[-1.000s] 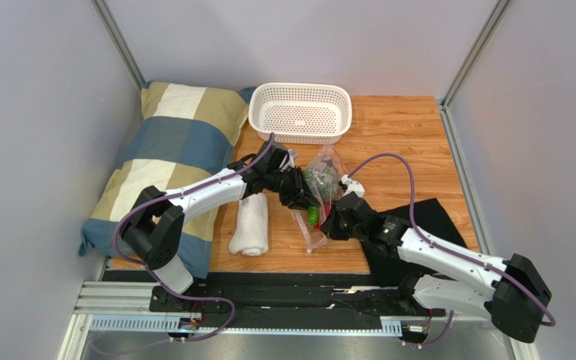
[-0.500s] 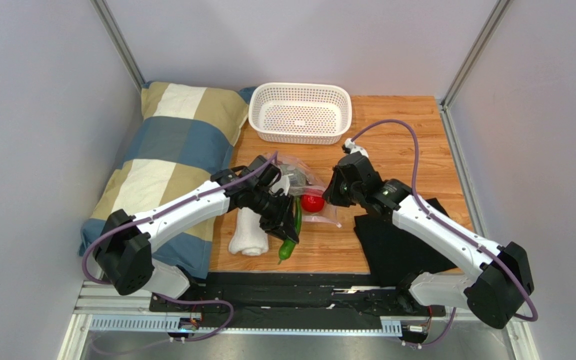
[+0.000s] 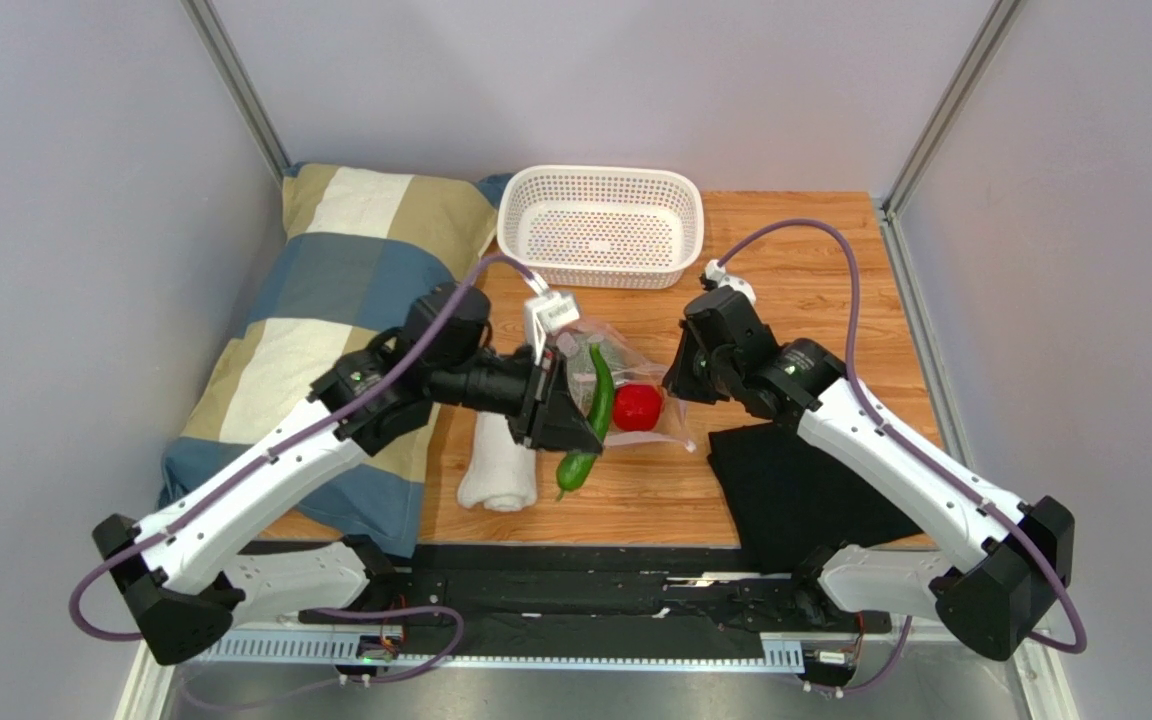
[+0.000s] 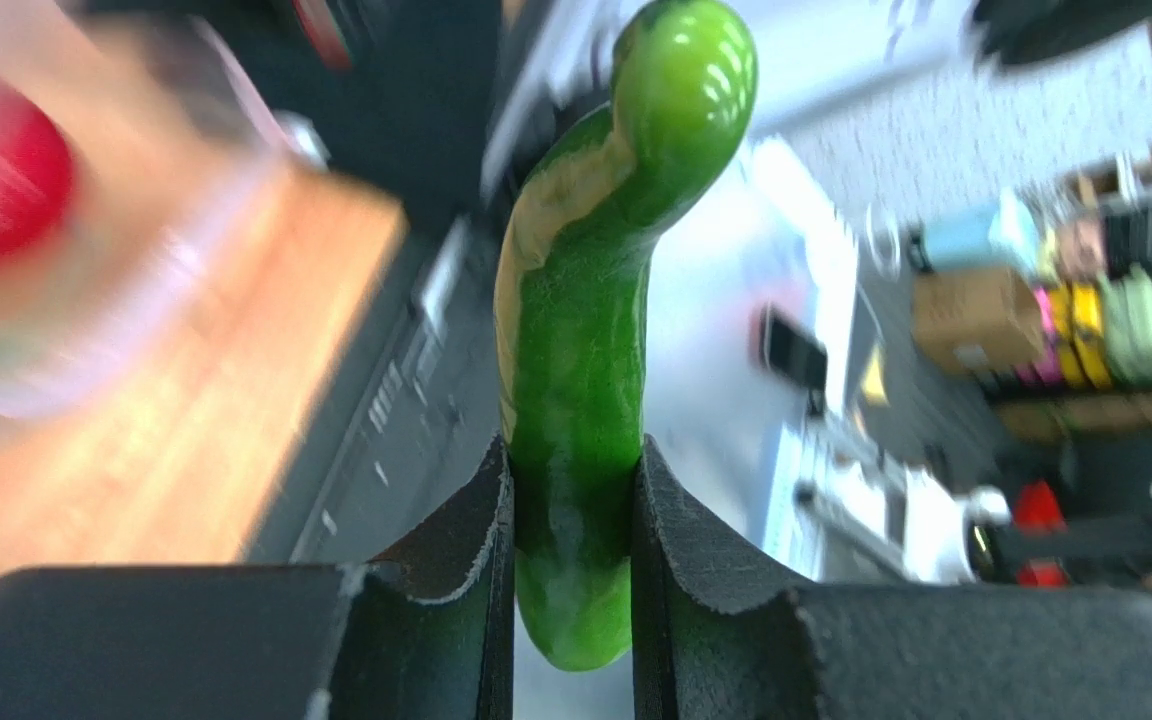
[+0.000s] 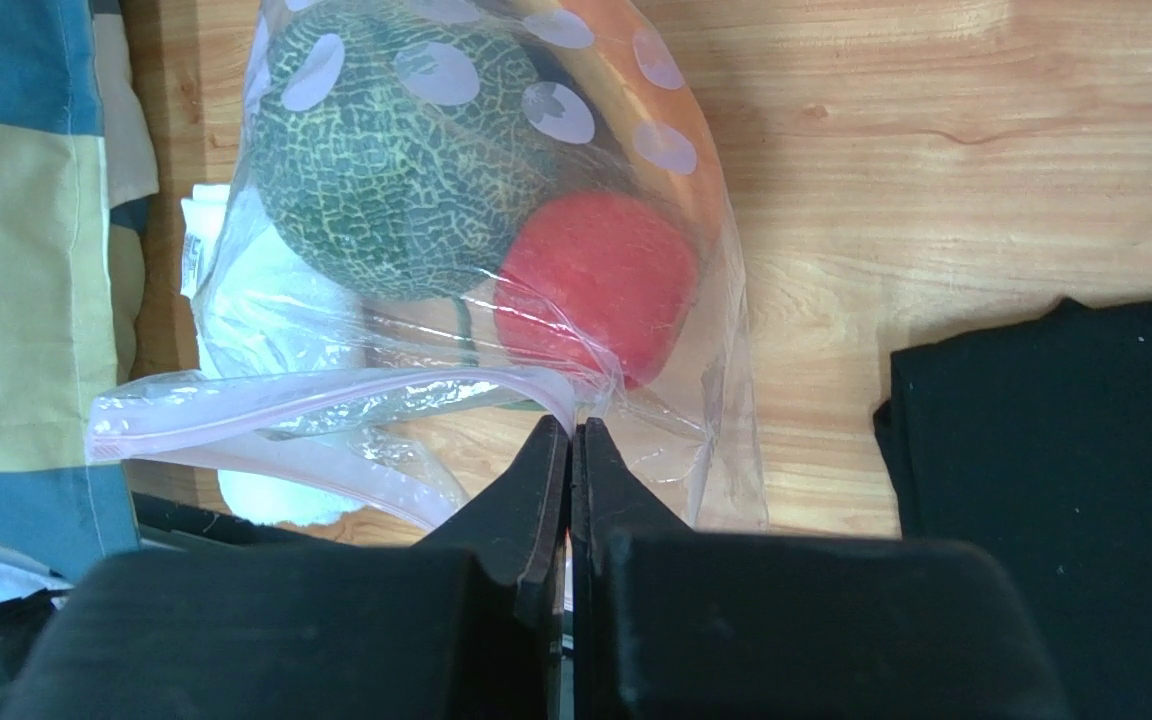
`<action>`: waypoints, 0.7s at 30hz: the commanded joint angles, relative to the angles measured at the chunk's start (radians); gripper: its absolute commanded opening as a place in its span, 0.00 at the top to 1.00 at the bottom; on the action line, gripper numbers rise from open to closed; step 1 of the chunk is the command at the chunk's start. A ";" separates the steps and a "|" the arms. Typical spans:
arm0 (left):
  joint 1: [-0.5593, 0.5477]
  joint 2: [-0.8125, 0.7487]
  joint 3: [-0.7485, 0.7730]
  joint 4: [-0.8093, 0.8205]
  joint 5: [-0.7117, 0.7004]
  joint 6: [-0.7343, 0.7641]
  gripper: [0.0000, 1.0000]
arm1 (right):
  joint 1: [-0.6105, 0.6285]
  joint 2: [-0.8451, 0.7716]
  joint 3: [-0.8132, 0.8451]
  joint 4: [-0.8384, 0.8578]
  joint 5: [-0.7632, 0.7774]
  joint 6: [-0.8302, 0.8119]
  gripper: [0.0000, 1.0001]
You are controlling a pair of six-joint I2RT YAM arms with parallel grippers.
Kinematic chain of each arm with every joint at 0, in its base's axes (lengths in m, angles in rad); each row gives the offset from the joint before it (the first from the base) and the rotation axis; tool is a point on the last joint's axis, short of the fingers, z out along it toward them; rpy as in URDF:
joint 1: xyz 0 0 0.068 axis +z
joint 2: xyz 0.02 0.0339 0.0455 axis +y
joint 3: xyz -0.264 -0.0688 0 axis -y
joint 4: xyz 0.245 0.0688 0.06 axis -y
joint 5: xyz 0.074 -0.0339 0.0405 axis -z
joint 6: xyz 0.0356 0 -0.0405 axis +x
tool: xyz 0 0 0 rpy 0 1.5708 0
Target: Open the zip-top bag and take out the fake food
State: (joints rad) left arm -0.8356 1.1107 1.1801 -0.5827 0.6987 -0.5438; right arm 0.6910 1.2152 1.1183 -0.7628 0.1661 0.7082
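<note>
A wooden table (image 3: 793, 255) boxed in by plain grey panels (image 3: 86, 225). The left claw (image 4: 573, 495) is clamped on the lower end of a slim, glossy green plastic pepper (image 4: 597, 345). The pepper's length runs straight out past the fingertips, with no film around it. Just to its right lies the clear, pale-dotted zip-top bag (image 5: 387, 390), mouth toward the near edge. The right claw (image 5: 570, 450) is pinched narrow on its film beside the pink zip strip (image 5: 207, 425). Straight beyond those tips, inside the bag, sit a red ball-like tomato (image 5: 597, 285) and a round netted green vegetable (image 5: 387, 165). The right arm is nearer what remains, and I'd say the left must set its pepper down first. I can read no writing anywhere.
</note>
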 commanded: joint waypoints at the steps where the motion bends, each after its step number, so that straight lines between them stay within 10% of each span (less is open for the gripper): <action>1: 0.136 0.089 0.134 0.101 -0.131 -0.021 1.00 | -0.005 -0.062 0.052 -0.050 -0.016 0.011 1.00; 21: 0.435 1.149 1.052 0.226 -0.597 -0.204 1.00 | -0.007 -0.101 0.011 -0.015 -0.204 -0.073 1.00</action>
State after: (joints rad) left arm -0.4202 2.2158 2.1647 -0.4789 0.2096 -0.6529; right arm 0.6903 1.1500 1.1210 -0.7883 -0.0208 0.6724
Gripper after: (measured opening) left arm 0.284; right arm 0.010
